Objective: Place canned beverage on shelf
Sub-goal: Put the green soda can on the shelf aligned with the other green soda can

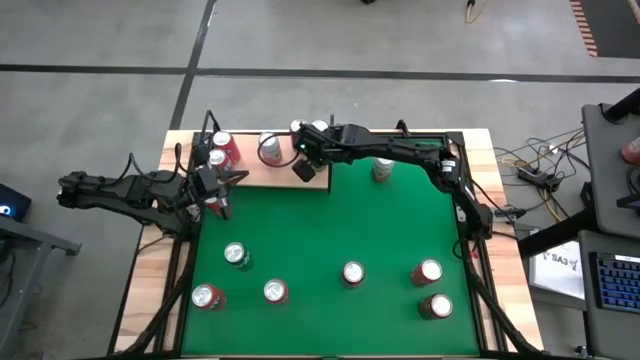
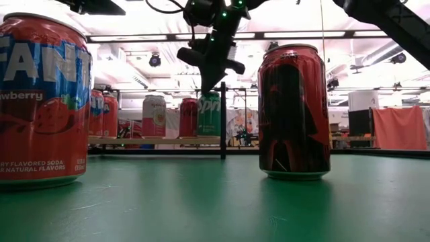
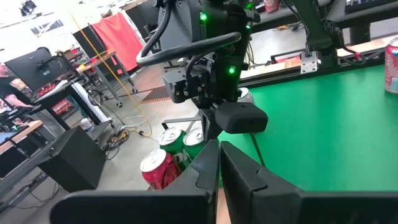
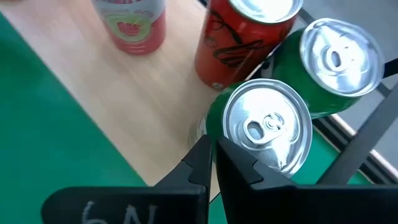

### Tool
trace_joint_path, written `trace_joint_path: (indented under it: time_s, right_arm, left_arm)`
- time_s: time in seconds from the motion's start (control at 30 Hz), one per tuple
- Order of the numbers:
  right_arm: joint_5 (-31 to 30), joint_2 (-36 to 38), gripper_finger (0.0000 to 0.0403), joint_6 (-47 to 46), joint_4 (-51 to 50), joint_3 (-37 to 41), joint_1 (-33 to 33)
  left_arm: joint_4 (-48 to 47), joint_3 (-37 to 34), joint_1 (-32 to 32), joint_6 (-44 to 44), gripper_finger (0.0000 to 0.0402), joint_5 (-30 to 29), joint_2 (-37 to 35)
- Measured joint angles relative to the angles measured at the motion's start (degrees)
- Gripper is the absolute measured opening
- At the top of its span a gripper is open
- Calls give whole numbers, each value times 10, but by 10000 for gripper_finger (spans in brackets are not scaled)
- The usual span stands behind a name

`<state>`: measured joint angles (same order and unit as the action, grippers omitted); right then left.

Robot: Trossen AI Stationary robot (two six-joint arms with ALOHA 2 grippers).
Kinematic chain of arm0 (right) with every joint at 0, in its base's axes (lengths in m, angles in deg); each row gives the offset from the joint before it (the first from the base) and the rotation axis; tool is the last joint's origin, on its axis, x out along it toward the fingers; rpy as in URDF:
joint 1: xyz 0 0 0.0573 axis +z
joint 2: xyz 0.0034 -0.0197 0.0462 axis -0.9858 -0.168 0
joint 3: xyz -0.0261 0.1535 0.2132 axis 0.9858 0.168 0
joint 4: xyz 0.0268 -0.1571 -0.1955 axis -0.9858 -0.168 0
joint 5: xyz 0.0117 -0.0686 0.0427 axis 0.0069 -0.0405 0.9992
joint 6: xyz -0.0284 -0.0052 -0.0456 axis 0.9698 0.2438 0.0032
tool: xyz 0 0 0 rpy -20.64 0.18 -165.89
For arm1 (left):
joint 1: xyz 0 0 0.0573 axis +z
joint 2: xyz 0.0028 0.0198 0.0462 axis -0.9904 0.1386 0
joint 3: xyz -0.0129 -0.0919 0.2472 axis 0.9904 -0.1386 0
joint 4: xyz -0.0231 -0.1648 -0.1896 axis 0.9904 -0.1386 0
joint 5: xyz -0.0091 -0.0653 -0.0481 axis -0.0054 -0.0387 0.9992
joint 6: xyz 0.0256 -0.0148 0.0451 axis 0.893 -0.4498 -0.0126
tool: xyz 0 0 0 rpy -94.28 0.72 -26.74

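The pale wood shelf [image 1: 255,178] with black rods stands at the table's far left and carries several cans. My right gripper [image 4: 213,163] is shut and points down over the shelf's right end [image 1: 305,168]. It is just above a green can [image 4: 267,127], which stands upright on the shelf beside a second green can [image 4: 339,59] and a red can [image 4: 239,37]. In the low view it [image 2: 205,82] hangs over the green can [image 2: 209,115]. My left gripper [image 3: 219,165] is shut and empty by the shelf's near left edge [image 1: 216,190]. My right gripper's shut fingertips [image 4: 202,158] stand at the near rim [image 4: 225,134] of the green can's top, coming from above. I cannot tell whether they touch it. The can stands upright on the shelf.
Several more cans stand upright on the green felt [image 1: 330,230], most of them along the near side [image 1: 275,291] [image 1: 352,273] [image 1: 427,271], and one at the far right [image 1: 382,170]. Two red cans [image 1: 225,148] stand on the shelf's left part, and a pink can near its middle.
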<state>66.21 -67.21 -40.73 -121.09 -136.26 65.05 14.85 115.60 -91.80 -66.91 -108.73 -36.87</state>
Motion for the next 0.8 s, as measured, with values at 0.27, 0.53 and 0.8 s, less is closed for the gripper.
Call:
trace_joint_path:
  time_s: [0.27,0.53,0.8]
  right_arm:
    - [-1,0,13,6,-6,-6,4]
    - [1,3,13,7,-9,-39,16]
    - [71,5,13,60,-85,-60,7]
  left_arm:
    - [0,0,0,0,0,0,0]
    - [0,0,0,4,0,0,0]
    - [0,0,0,4,0,0,0]
